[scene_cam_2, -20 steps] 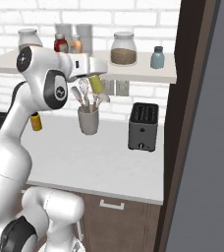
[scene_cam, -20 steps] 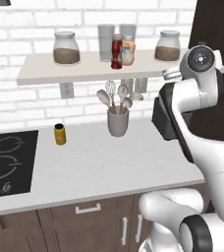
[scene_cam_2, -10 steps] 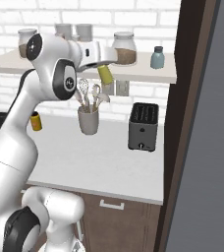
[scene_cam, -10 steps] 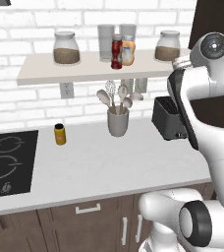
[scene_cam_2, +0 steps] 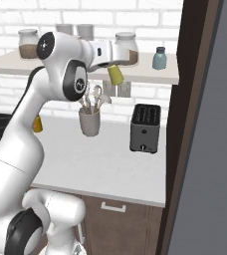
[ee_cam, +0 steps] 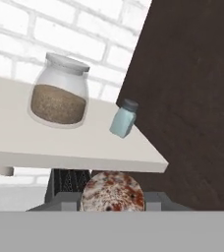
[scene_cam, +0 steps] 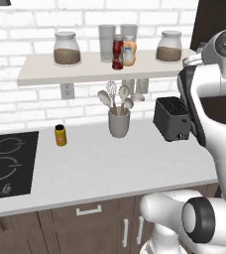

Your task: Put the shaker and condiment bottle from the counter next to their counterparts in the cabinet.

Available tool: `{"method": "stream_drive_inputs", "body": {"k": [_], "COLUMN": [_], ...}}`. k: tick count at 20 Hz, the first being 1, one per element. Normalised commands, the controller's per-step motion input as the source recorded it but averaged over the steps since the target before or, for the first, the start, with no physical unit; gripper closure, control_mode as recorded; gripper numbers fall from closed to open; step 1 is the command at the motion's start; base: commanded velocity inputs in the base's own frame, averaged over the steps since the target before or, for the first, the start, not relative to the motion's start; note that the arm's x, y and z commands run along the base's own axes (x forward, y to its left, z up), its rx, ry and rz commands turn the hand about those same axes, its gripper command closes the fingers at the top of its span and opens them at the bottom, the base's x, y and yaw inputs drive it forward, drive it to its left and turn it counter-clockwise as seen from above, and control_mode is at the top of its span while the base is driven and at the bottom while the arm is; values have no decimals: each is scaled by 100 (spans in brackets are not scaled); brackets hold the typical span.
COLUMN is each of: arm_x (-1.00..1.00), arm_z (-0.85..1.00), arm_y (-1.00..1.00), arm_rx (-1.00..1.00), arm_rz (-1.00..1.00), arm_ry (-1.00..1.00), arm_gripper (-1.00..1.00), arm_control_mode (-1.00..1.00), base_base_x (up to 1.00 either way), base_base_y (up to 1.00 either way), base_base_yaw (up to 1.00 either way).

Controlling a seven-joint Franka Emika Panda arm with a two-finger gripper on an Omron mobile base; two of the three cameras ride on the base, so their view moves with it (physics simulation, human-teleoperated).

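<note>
Carrying: gripper (scene_cam_2: 113, 73) clenched on the shaker (scene_cam_2: 115, 75), held just below the shelf (scene_cam_2: 135, 75) front edge, left of the pale blue shaker (scene_cam_2: 159, 58)
Snag risk: shaker looks below shelf level; moving in without lifting would hit the edge
Knock risk: glass jar (scene_cam_2: 126, 48) sits near the blue one; a wide swing could tip either
Pending: red condiment bottle (scene_cam: 117, 52) already stands on the shelf beside the orange bottle (scene_cam: 129, 52)
</note>
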Motion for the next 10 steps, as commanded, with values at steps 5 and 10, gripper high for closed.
{"method": "stream_drive_inputs", "body": {"k": [5, 10], "arm_x": [-1, -4], "arm_z": [0, 0], "arm_y": [0, 1], "arm_rx": [11, 7], "arm_rz": [-9, -11], "arm_ry": [0, 0], "arm_gripper": [100, 100], "arm_control_mode": [-100, -100], "base_base_x": [0, 0], "base_base_y": [0, 0], "base_base_yaw": [0, 0]}}
